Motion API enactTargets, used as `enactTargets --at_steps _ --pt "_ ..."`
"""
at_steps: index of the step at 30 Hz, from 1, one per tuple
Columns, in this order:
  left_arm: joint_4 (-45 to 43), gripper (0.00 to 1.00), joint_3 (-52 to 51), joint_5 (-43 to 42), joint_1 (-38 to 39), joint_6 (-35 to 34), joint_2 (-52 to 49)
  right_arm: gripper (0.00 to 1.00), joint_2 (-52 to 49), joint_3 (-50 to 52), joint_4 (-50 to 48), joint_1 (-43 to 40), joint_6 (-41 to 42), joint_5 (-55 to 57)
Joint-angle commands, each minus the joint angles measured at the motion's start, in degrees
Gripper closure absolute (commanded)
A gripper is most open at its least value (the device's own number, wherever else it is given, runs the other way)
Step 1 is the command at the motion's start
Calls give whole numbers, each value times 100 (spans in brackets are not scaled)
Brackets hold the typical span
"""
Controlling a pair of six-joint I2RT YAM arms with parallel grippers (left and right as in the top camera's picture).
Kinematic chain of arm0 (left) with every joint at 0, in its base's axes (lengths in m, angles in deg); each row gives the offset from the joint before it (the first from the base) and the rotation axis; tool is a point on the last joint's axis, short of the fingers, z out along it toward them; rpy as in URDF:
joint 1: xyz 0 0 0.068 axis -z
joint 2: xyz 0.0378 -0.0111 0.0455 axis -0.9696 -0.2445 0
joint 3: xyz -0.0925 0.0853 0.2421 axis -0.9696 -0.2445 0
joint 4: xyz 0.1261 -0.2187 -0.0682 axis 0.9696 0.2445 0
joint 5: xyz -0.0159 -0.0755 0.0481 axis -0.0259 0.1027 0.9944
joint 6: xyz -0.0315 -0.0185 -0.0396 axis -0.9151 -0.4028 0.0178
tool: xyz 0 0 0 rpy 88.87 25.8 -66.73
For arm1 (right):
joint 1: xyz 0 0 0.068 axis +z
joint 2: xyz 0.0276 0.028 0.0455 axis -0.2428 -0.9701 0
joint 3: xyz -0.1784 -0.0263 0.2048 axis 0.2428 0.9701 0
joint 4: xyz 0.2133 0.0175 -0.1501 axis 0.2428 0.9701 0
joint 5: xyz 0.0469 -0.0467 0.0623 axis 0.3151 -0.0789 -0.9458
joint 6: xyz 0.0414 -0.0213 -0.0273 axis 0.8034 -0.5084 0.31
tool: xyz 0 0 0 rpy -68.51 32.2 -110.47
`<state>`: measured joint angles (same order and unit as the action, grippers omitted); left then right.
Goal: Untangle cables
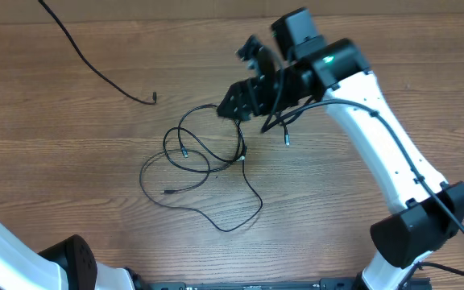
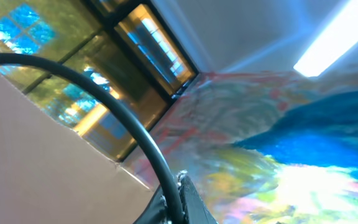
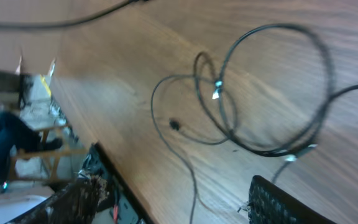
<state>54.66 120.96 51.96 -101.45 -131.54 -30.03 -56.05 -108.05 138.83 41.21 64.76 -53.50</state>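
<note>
1. Find the cables (image 1: 241, 153) tangled on the table (image 1: 71, 161) beneath the right gripper (image 3: 179, 199), spread wide, empty; left gripper (image 2: 174, 208) pinched closed
2. Expect light, limp wire, apt to drag neighbours; pinch near a plug end (image 1: 182, 151)
3. Count two or three looped wires, hard to separate, plus one stray wire (image 1: 95, 67) apart

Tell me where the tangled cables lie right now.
Overhead view: the cables lie at the middle of the table, just below-left of the right pincer; a loose cable sits apart, upper left.
</note>
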Motion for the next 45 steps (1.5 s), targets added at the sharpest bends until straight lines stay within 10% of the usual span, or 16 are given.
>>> enactTargets --at_steps 1,6,14,24,30,33,45 --pt "1008 96 26 629 -37 1069 11 25 48 31 -76 70 -9 -120" --pt "2229 96 24 2973 -37 3067 -302 25 48 31 -42 -26 -9 -70" --pt "1814 96 24 5333 -101 5890 -918 25 48 31 328 -118 -7 411" --pt "4721 96 -1014 6815 -249 3259 -2415 25 48 31 284 -107 -4 393" --pt "5707 95 -1019 6251 -297 3069 -3512 25 48 31 356 -101 -9 396" --pt "5748 0 -1019 5963 -315 3499 -3840 24 48 31 348 -103 -17 398" --pt "5965 0 -859 3770 -173 3770 -1425 24 48 31 164 -105 -35 420"
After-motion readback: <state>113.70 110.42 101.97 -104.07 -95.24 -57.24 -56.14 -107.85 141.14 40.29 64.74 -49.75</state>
